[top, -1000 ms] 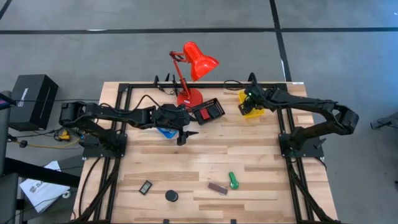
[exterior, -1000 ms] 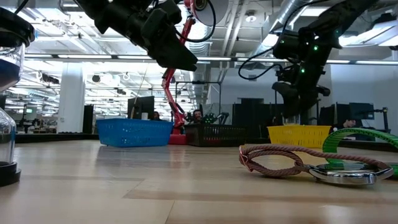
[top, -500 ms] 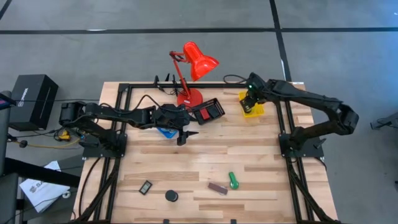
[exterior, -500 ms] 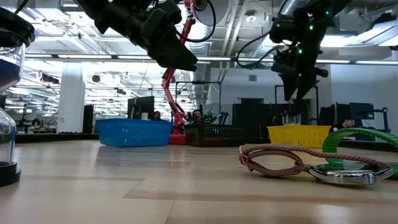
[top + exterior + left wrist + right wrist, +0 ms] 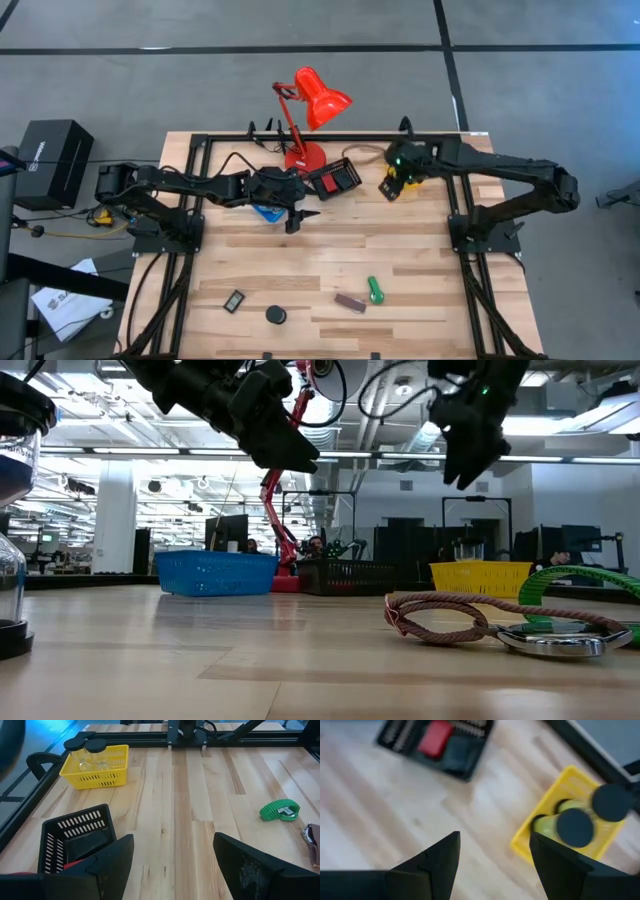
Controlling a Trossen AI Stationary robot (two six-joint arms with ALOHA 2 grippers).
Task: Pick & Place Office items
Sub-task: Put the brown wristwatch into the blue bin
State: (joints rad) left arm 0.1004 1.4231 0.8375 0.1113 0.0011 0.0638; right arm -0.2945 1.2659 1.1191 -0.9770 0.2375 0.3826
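Ribbed green looped band on pale planks [image 5: 420,260]

My overhead camera looks straight down on the whole table [image 5: 400,240]. My low one sits at tabletop level, facing the room. Each wrist camera looks past its own fingers; both catch the yellow tray [image 5: 95,767] and black tray [image 5: 437,745].

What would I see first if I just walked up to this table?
The bright red desk lamp at the table's far edge jumps out first. Right by it sits a black tray with a red block inside, and the yellow tray holds little black-lidded jars. A green looped band lies nearer the front.
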